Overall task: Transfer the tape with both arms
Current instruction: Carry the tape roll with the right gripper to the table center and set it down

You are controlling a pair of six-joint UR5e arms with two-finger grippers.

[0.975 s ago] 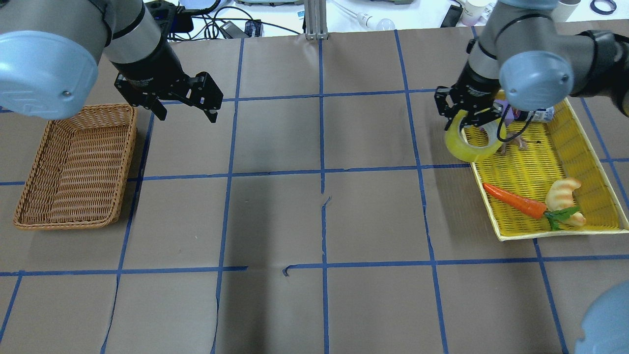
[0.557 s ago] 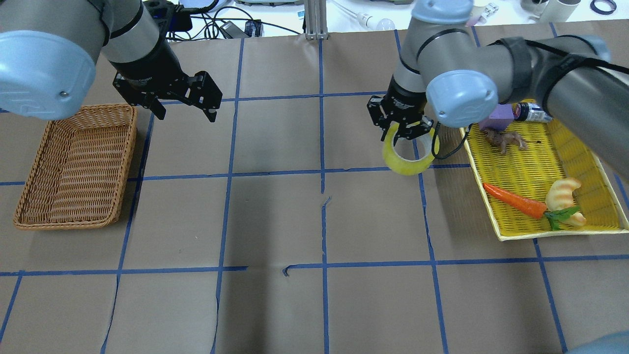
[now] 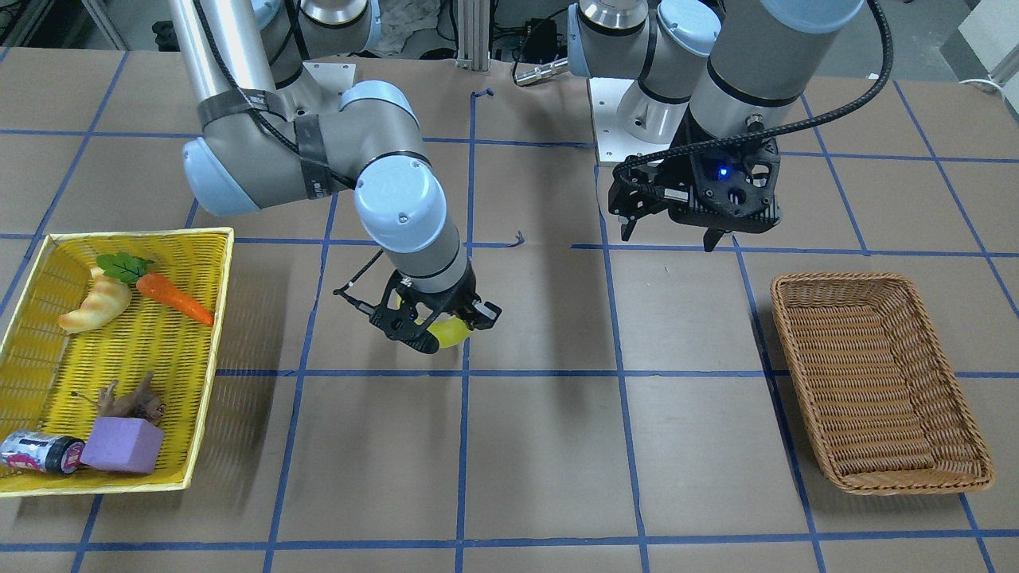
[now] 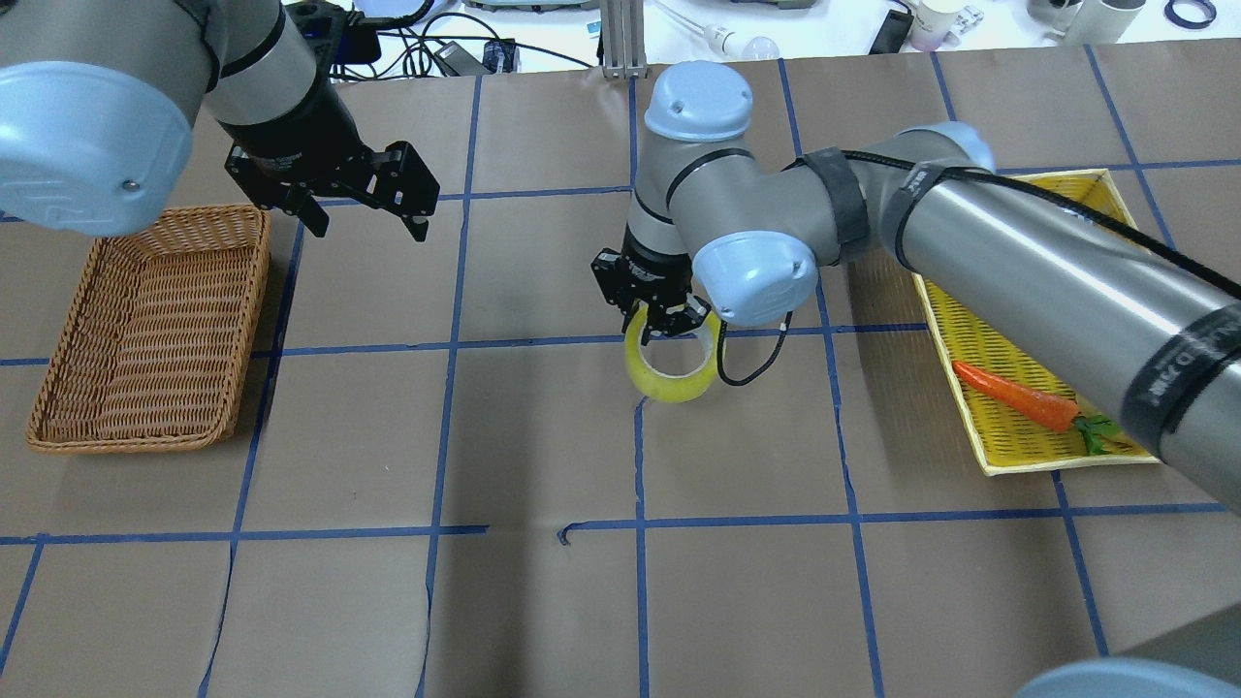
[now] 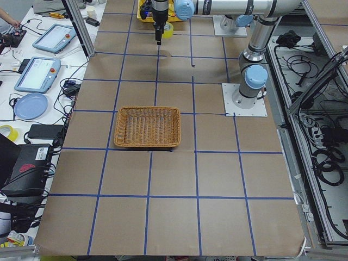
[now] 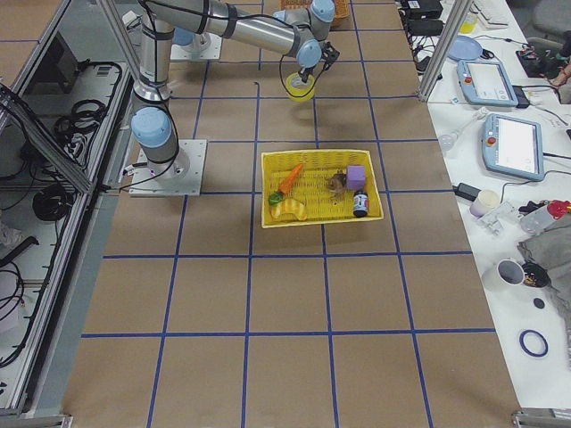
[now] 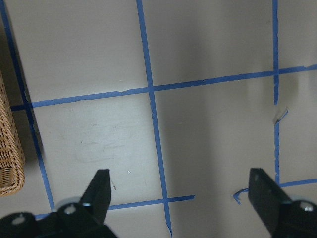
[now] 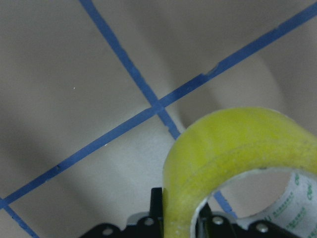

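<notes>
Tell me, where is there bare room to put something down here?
Bare brown paper spans the rows nearest the robot, from wicker basket to yellow tray; the basket itself holds nothing. Crowded: the tray, with carrot, croissant, block and can, and the centre, where the right gripper holds the tape.

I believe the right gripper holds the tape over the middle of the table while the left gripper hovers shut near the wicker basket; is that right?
Not quite: the left gripper is open, not shut; the left wrist view shows it spread wide, gripping nothing. The rest stands: the right gripper holds the tape over the middle of the table, the left hovers near the basket.
</notes>
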